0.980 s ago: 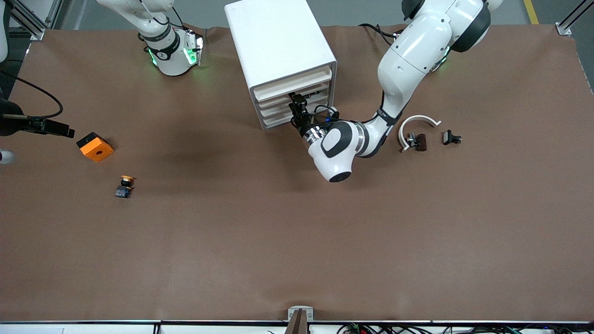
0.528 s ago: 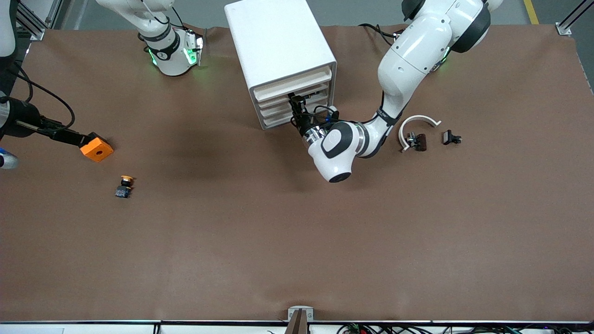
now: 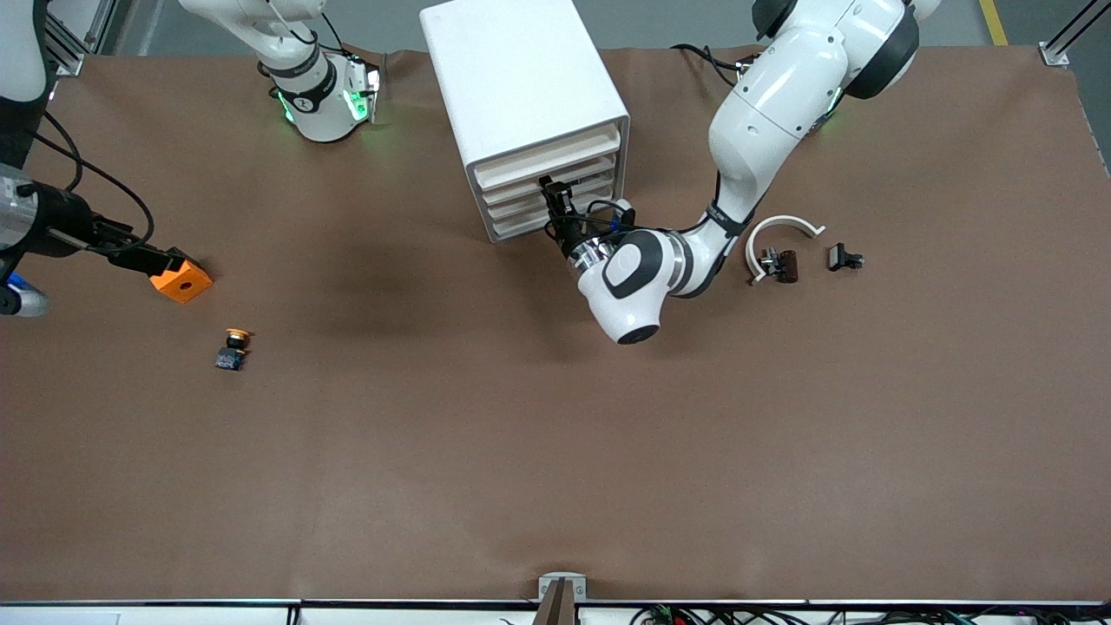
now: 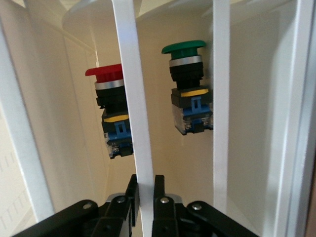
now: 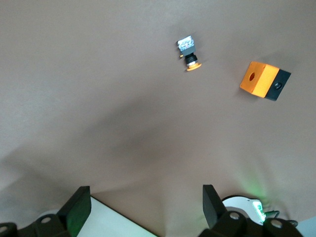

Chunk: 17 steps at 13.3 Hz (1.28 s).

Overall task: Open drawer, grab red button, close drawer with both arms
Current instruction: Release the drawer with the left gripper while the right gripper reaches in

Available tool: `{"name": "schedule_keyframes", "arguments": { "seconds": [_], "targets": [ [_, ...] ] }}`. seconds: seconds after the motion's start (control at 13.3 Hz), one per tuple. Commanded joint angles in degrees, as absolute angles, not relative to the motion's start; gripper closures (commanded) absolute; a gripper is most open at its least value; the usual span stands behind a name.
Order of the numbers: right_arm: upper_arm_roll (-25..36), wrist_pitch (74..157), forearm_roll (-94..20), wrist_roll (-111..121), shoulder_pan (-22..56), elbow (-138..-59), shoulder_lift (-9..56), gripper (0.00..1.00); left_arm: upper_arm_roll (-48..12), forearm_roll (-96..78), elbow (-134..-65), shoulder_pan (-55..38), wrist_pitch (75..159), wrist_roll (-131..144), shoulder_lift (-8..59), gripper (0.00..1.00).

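Note:
The white drawer cabinet [image 3: 521, 78] stands between the two arm bases. My left gripper [image 3: 555, 195] is at the cabinet's drawer fronts, shut on one drawer's thin white front lip [image 4: 133, 98]. In the left wrist view the red-capped button [image 4: 111, 106] shows past that lip inside the drawer, next to a green-capped one [image 4: 190, 84]. The cabinet hides the button in the front view. My right gripper [image 3: 143, 256] hangs in the air at the right arm's end of the table. It is open with nothing between its fingers [image 5: 79, 203].
An orange block [image 3: 180, 279] with a hole and a yellow-capped button [image 3: 233, 347] lie on the brown mat toward the right arm's end. A white curved piece [image 3: 781, 227], a small brown part [image 3: 781, 265] and a black part [image 3: 844, 258] lie toward the left arm's end.
My left gripper has shut on the drawer's lip. The right gripper has come in from the table's edge and now shows beside the orange block in the front view.

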State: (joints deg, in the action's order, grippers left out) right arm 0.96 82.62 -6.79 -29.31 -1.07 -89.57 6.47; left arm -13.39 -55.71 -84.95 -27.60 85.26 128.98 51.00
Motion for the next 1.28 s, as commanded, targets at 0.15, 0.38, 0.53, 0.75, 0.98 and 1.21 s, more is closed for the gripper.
{"name": "schedule_keyframes", "arguments": {
  "seconds": [0.15, 0.38, 0.53, 0.75, 0.98, 1.21],
  "targets": [
    [0.97, 82.09, -6.33, -37.96, 2.81, -88.68, 6.5, 0.0, -12.48, -55.9, -81.66, -24.44, 86.22, 128.24, 51.68, 1.0],
    [0.88, 81.74, -1.95, -37.62, 3.42, -88.07, 6.5, 0.0, -12.39, -55.99, -80.69, -22.51, 87.01, 127.97, 51.85, 1.0],
    [0.88, 81.74, -2.02, -40.67, 4.74, -88.24, 6.59, 0.0, -12.39, -55.99, -80.25, -21.62, 87.97, 127.97, 51.86, 1.0],
    [0.97, 82.26, -2.02, -53.21, 10.7, -88.24, 6.85, 0.0, -12.39, -55.99, -78.67, -20.83, 89.29, 126.31, 52.73, 1.0],
    [0.97, 83.05, -2.02, -63.6, 16.94, -87.89, 9.31, 0.0, -12.48, -56.07, -77.96, -19.6, 90.88, 123.58, 53.09, 1.0],
    [0.97, 84.99, -2.28, -73.71, 22.13, -87.72, 9.75, 0.0, -12.39, -56.07, -77.17, -19.51, 90.88, 122.35, 53.09, 0.46]
  ]
}}
